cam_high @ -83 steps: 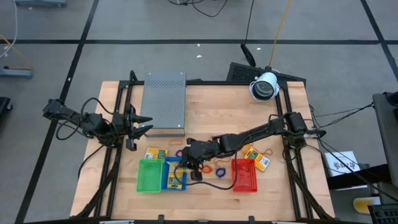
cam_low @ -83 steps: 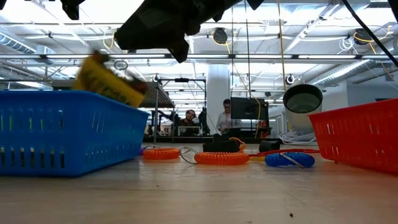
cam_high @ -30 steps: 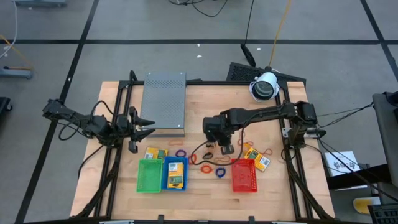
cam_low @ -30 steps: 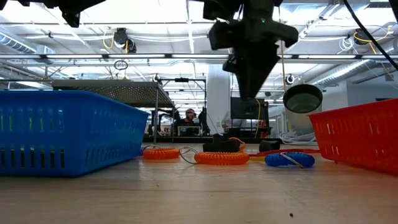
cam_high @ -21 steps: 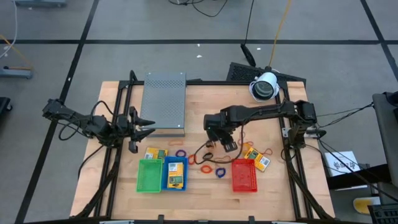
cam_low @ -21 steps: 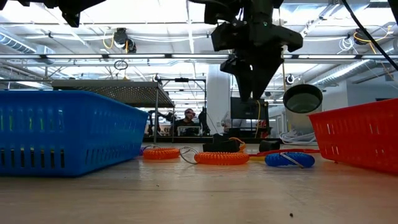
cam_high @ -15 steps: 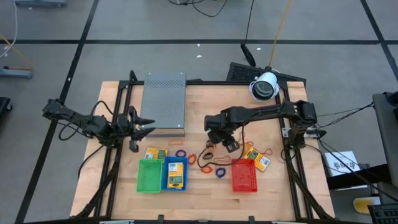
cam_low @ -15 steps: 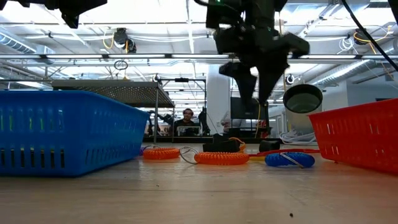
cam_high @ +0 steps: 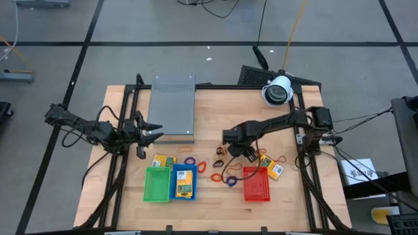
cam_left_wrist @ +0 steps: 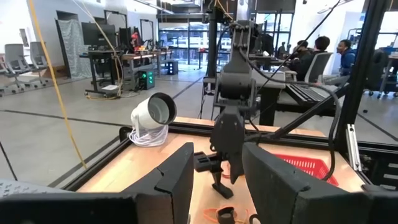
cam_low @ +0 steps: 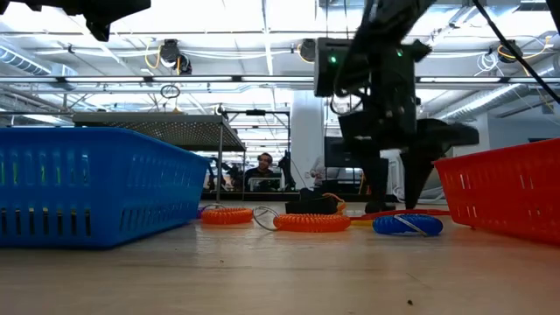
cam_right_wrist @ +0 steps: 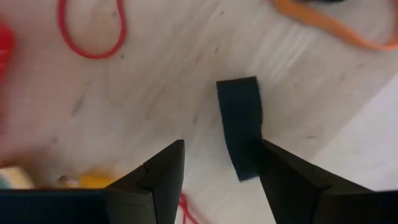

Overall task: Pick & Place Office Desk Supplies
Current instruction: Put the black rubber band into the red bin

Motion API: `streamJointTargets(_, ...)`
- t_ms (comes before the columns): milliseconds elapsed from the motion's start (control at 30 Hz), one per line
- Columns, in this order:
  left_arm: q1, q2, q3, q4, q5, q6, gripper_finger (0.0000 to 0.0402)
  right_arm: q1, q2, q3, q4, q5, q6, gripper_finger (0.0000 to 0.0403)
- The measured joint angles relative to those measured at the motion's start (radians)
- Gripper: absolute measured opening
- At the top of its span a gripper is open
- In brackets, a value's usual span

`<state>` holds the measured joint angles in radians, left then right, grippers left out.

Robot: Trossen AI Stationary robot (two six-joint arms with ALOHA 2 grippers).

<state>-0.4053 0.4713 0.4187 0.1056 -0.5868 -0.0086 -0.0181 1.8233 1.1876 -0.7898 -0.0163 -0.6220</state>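
The right gripper (cam_high: 249,154) reaches down over the middle of the table (cam_high: 215,111), just above the red basket (cam_high: 256,184), with its fingers (cam_right_wrist: 292,186) apart and nothing between them; in its wrist view a small black clip (cam_right_wrist: 240,127) lies flat on the wood just ahead of the fingertips, near a red rubber-band loop (cam_right_wrist: 92,30) and an orange loop (cam_right_wrist: 329,25). The left gripper (cam_high: 149,133) waits at the left edge beside the grey perforated metal box (cam_high: 173,108), fingers parted and empty. Loose loops lie scattered between the baskets: a purple one (cam_high: 190,160), a red one (cam_high: 201,166), an orange one (cam_high: 215,175) and a blue one (cam_high: 231,181). Yellow-orange packets sit in the blue basket (cam_high: 183,183), one (cam_high: 163,160) lies just above the green basket (cam_high: 157,184), and one more (cam_high: 270,164) lies right of the red basket's top edge.
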Motion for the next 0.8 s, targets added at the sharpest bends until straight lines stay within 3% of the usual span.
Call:
streamJointTargets(200,0.000,0.000,0.000,0.000,-0.025,0.000,0.0145,0.002,-0.007,-0.077,0.105,0.051,0.003,0.0183)
streamJointTargets(533,0.000,0.000,0.000,0.001,-0.027,0.000,0.0145,0.001,-0.024,-0.082,0.129,0.059,0.011,0.0178)
streamJointTargets(800,0.000,0.000,0.000,0.001,-0.027,0.000,0.0145,-0.003,-0.109,-0.084,0.191,0.089,0.063,0.0173)
